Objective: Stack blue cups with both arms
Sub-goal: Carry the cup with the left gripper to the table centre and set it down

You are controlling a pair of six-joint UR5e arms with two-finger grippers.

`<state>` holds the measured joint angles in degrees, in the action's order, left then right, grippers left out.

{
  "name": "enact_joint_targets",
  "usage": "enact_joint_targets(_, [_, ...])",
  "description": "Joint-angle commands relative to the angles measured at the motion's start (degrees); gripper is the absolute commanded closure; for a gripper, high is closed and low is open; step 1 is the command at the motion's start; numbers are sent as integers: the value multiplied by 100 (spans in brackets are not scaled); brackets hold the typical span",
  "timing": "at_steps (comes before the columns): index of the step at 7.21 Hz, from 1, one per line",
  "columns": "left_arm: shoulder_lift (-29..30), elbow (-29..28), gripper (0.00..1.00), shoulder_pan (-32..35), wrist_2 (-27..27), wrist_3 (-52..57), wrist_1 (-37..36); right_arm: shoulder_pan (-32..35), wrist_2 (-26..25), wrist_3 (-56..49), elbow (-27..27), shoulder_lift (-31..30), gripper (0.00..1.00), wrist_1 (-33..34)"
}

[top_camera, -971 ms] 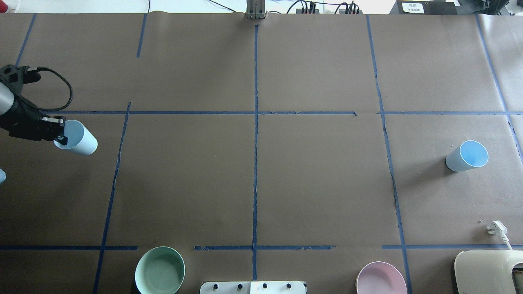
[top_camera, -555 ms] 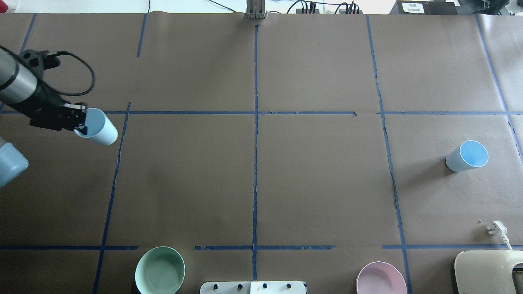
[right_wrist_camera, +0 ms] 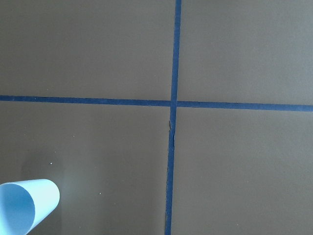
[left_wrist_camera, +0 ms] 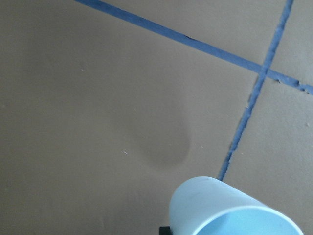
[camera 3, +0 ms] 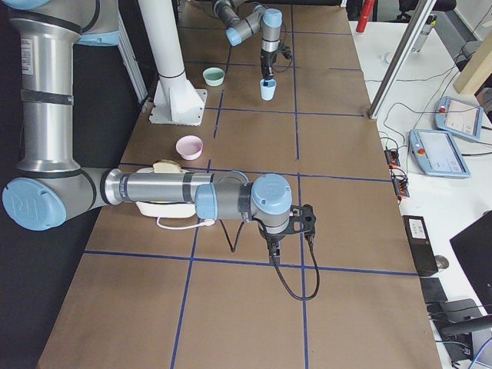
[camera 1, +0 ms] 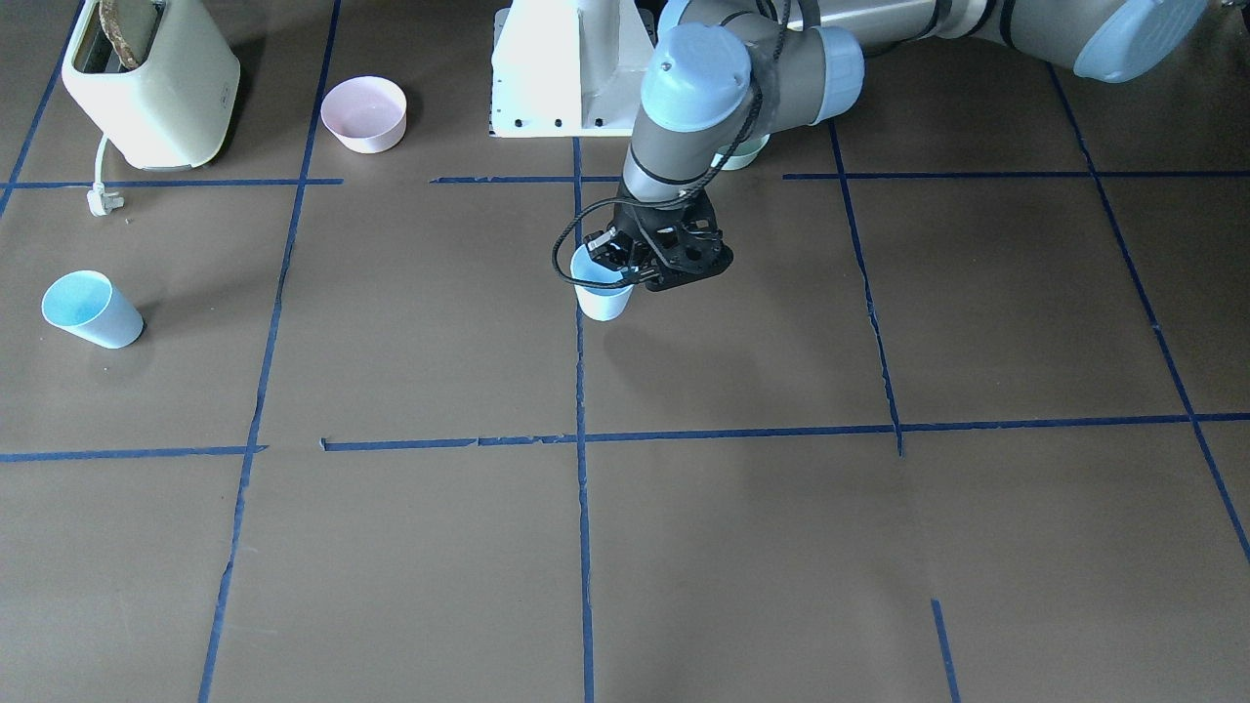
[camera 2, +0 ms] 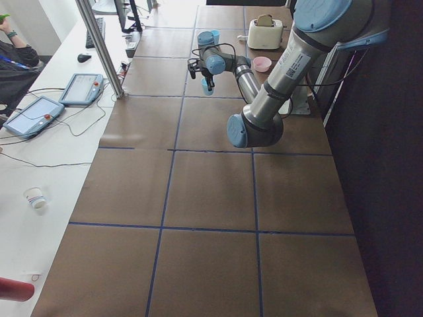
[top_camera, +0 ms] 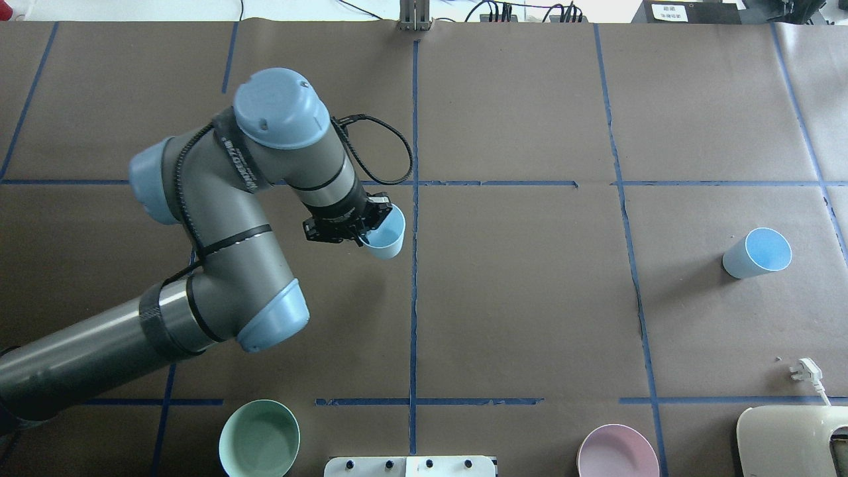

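My left gripper [top_camera: 370,228] is shut on the rim of a pale-blue cup [top_camera: 385,237], one finger inside it. It holds the cup upright a little above the table, just left of the centre tape line. The gripper [camera 1: 617,268] and the cup [camera 1: 601,291] also show in the front view, and the cup [left_wrist_camera: 230,210] in the left wrist view. The other blue cup [top_camera: 758,252] stands alone at the far right; it also shows in the front view [camera 1: 90,310] and the right wrist view [right_wrist_camera: 24,208]. My right gripper [camera 3: 274,247] shows only in the exterior right view; I cannot tell whether it is open or shut.
A mint-green bowl [top_camera: 258,437] and a pink bowl [top_camera: 617,454] sit at the near edge beside the white pedestal [camera 1: 571,68]. A cream toaster [top_camera: 792,440] with a white plug [top_camera: 805,371] is at the near right corner. Blue tape lines grid the brown table.
My left arm has swung from the table's far left to the centre line, carrying its blue cup. The cup at the right has not moved.
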<state>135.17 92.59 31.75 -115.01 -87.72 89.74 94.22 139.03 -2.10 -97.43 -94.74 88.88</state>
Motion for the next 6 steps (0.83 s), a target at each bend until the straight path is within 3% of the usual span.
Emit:
enact_joint_targets(1, [88, -363, 100, -230, 321, -35, 331, 0, 2, -1, 40, -36, 0, 6])
enact_joint_targets(2, [80, -452, 100, -222, 321, -35, 429, 0, 2, 8, 40, -27, 0, 6])
enact_joint_targets(3, [71, -453, 92, -222, 321, -8, 430, 0, 10, 17, 40, -18, 0, 6])
enact_joint_targets(4, [27, -392, 33, -213, 312, 18, 491, 0, 10, 17, 40, -10, 0, 6])
enact_joint_targets(5, [-60, -374, 0, -222, 321, 9, 640, 0, 10, 17, 40, -9, 0, 6])
enact_joint_targets(6, [-61, -374, 0, -222, 321, -8, 702, 0, 10, 17, 49, -1, 0, 6])
